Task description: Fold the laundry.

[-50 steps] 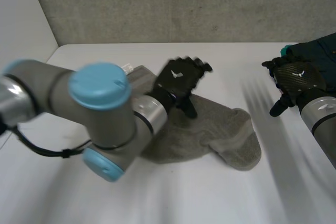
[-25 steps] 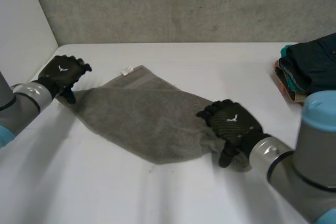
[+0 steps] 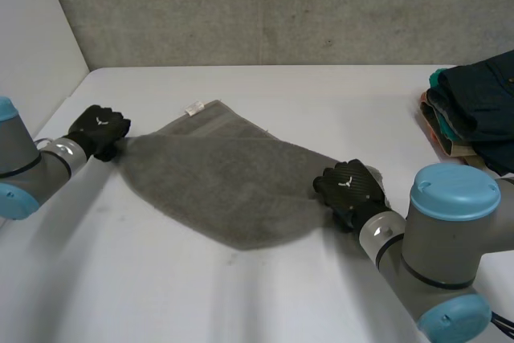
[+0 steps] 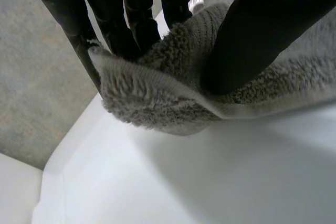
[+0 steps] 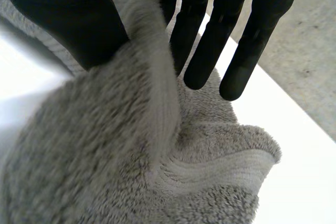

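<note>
Across your bench (image 3: 265, 303) the grey towel (image 3: 225, 186) is stretched flatter than half a second ago, your left hand (image 3: 98, 129) pinching one corner and your right hand (image 3: 350, 187) the opposite one, cloth partly hiding that grip.

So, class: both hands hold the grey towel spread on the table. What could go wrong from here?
The left hand pinches just the edge at a corner of the towel; it might slip free on lifting.
The right hand grips a bunched fold, so that end may fold unevenly.
The stack of clothes lies close to the right arm; a wide swing might knock it.
</note>
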`<state>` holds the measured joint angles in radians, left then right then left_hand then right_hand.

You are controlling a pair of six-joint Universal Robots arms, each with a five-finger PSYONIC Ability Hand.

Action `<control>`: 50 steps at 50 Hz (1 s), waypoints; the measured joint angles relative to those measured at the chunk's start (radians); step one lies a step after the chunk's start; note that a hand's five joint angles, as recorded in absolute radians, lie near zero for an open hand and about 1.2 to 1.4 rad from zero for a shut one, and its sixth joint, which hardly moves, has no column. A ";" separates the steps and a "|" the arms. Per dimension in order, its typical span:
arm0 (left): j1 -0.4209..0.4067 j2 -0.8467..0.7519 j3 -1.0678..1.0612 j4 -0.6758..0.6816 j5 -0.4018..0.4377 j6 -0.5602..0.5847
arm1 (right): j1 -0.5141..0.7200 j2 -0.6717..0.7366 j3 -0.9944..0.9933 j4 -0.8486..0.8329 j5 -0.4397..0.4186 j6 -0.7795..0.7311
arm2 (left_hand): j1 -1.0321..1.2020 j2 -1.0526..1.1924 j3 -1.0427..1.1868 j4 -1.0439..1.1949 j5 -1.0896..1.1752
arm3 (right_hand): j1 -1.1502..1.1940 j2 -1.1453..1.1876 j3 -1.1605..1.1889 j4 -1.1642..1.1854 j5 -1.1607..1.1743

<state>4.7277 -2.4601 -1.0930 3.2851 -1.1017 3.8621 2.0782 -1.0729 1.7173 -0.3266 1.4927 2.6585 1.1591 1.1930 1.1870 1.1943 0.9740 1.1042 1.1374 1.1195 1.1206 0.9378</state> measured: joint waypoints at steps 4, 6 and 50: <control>-0.040 0.110 -0.065 -0.032 -0.038 -0.016 | -0.007 -0.006 -0.026 -0.007 0.017 -0.027 | 0.000 0.000 0.000 0.000 0.000 | 0.015 0.037 0.063 0.071 0.050; -0.051 0.158 -0.093 -0.043 -0.052 -0.025 | -0.011 -0.019 -0.033 -0.004 0.022 -0.034 | 0.000 0.000 0.000 0.000 0.000 | 0.015 0.037 0.063 0.073 0.050; -0.287 0.684 -0.590 -0.101 -0.176 -0.371 | -0.188 0.263 -0.706 0.016 -0.020 -0.171 | 0.000 0.001 0.002 0.004 0.000 | -0.882 -0.929 -0.908 -0.905 -0.889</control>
<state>4.4408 -1.7766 -1.6826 3.1844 -1.2779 3.4907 1.8905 -0.8096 1.0116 -0.3103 1.4729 2.4872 1.1591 1.1945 1.1885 1.1986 0.9740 0.2220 0.2089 0.2111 0.2156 0.0485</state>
